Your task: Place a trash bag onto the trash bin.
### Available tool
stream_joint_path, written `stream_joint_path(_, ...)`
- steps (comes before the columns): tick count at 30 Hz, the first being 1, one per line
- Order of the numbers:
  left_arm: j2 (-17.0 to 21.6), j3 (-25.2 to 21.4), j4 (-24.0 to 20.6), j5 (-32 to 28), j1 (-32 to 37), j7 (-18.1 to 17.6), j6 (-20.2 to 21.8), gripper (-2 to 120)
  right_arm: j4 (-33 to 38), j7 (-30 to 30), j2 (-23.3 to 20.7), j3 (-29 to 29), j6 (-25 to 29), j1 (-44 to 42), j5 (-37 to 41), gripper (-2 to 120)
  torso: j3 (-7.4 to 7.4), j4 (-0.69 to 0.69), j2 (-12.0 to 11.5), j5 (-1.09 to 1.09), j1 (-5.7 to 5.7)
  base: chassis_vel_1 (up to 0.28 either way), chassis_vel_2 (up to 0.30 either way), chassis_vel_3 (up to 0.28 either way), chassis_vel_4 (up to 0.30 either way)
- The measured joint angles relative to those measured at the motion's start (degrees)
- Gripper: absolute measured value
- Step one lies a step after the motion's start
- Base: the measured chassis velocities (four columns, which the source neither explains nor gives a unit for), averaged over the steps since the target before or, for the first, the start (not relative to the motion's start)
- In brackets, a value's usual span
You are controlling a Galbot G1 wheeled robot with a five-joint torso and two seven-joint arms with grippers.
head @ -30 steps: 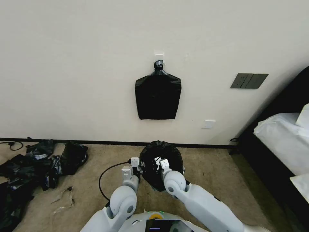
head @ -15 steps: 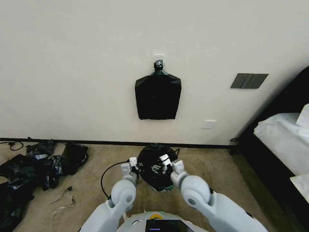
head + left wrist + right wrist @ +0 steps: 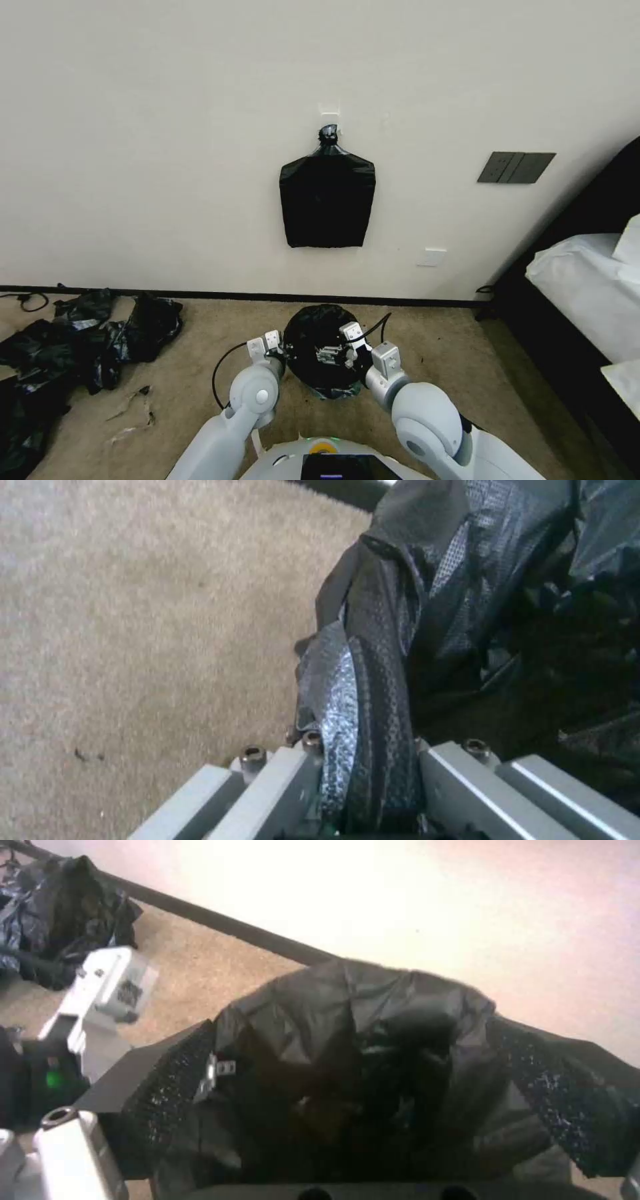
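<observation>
1. The trash bag [image 3: 320,353] stands on the carpet [image 3: 433,360] close to the wall [image 3: 167,167], directly in front of the robot, a rounded black glossy mass with its mouth facing up.
2. The trash bin cannot be made out beneath the black film.
3. The left hand [image 3: 267,348] sits at the bag's left edge; in the left wrist view its fingers [image 3: 280,790] are clamped on a bunched, wrinkled fold of the trash bag [image 3: 360,730].
4. The right hand [image 3: 350,347] reaches over the bag's right side, near its mouth. In the right wrist view the black film [image 3: 373,1065] spreads across the space before the hand, and its fingers are wide apart.
5. The left hand [image 3: 100,995] also appears in the right wrist view, beside the bag's edge.
6. A flat black bundle [image 3: 327,200] with a knotted top hangs on the wall above the bag.
7. A heap of black bags [image 3: 80,333] lies on the carpet well to the left.
8. A black cable [image 3: 223,360] loops from the left hand back to the left arm.
</observation>
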Motion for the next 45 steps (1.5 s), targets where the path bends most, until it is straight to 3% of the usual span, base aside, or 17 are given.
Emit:
stream_joint_path(7, 0.2, 0.1, 0.0, 0.4, 0.5, 0.1, -0.1, 3, -0.2, 0.1, 0.3, 0.1, 0.0, 0.0, 0.0, 100, 0.0, 0.0, 0.0, 0.0, 0.0, 0.0, 0.0, 0.0, 0.0)
stream_joint_path(13, 0.5, 0.0, -0.5, 2.2, 0.3, 1.6, 0.1, 23, -0.3, 0.3, 0.5, 0.8, 0.2, -0.3, 1.5, 100, 0.0, 0.0, 0.0, -0.01, 0.0, 0.0, 0.0, 0.0, 0.0)
stream_joint_path(16, 1.2, -0.2, -1.6, 2.9, 0.4, 2.6, 0.4, 46, -0.6, 0.5, 1.1, 1.8, 0.6, -1.0, 2.7, 100, 0.0, 0.0, 0.0, 0.0, 0.0, 0.0, 0.0, 0.0, 0.0)
stream_joint_path(20, 1.5, -0.4, -1.8, 2.9, 0.7, 2.8, 0.6, 56, -0.4, 0.5, 1.1, 2.1, 0.7, -1.4, 2.8, 100, 0.0, -0.01, 0.0, 0.0, 0.0, 0.0, 0.0, 0.0, 0.0)
stream_joint_path(30, 2.0, -1.1, -2.9, 4.3, 2.0, 4.8, 1.5, 95, 0.0, 0.7, 1.2, 2.3, 0.7, -2.1, 3.1, 100, 0.0, 0.0, 0.0, 0.0, 0.0, 0.0, 0.0, 0.0, 0.0)
stream_joint_path(37, 2.6, -1.6, -4.1, 5.9, 3.2, 6.4, 1.4, 100, -0.1, 0.6, 1.4, 3.0, 1.1, -2.8, 2.4, 100, 0.0, 0.0, 0.0, 0.0, 0.0, 0.0, 0.0, 0.0, 0.0)
stream_joint_path(41, 3.9, -1.9, -5.5, 19.2, 5.6, 14.5, -3.4, 100, -1.4, -1.1, 2.9, 5.3, 6.5, -5.3, -3.7, 100, 0.0, 0.01, 0.0, -0.01, 0.0, 0.0, 0.0, 0.0, 0.0)
stream_joint_path(42, 3.9, -1.9, -5.5, 19.2, 5.6, 14.5, -3.4, 100, -1.4, -1.1, 2.9, 5.3, 6.5, -5.3, -3.7, 100, 0.0, 0.01, 0.0, -0.01, 0.0, 0.0, 0.0, 0.0, 0.0)
stream_joint_path(44, 4.4, -2.4, -5.9, 25.0, 6.2, 17.7, -6.2, 100, -2.3, -1.7, 4.2, 6.9, 10.5, -7.5, -6.3, 100, 0.0, -0.01, 0.0, 0.01, 0.0, 0.0, 0.0, 0.0, 0.0)
stream_joint_path(45, 4.6, -2.9, -5.7, 31.5, 6.9, 21.0, -10.0, 100, -3.6, -2.5, 5.6, 8.6, 15.5, -9.7, -9.4, 100, 0.0, -0.01, 0.0, 0.0, 0.0, 0.0, 0.0, 0.0, 0.0)
